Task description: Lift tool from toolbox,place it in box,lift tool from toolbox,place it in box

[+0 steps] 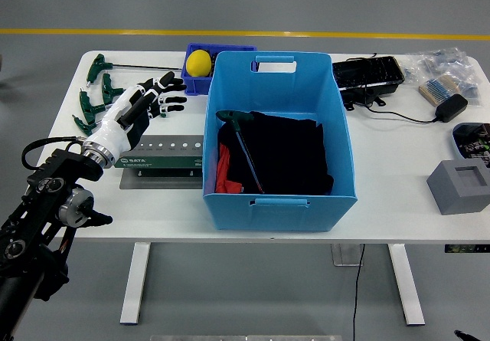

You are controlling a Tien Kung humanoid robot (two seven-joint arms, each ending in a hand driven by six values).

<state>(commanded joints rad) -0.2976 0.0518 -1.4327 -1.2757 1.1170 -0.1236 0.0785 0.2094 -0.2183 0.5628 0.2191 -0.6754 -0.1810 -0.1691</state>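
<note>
My left hand (145, 102) is open, fingers spread, empty, hovering over the table behind and left of the dark green toolbox (164, 161) beside the blue box (277, 195). A green T-handle tool (243, 146) lies inside the blue box on black cloth, handle at the far left, shaft pointing toward the near wall. Several more green T-handle tools (98, 96) lie on the table left of my hand. The right hand is out of view.
A small dark blue bin with a yellow ball (199, 62) stands behind the toolbox. A black tray (367, 74), cable and adapter (450, 108), bagged parts (444, 65) and a grey block (459, 185) sit on the right side.
</note>
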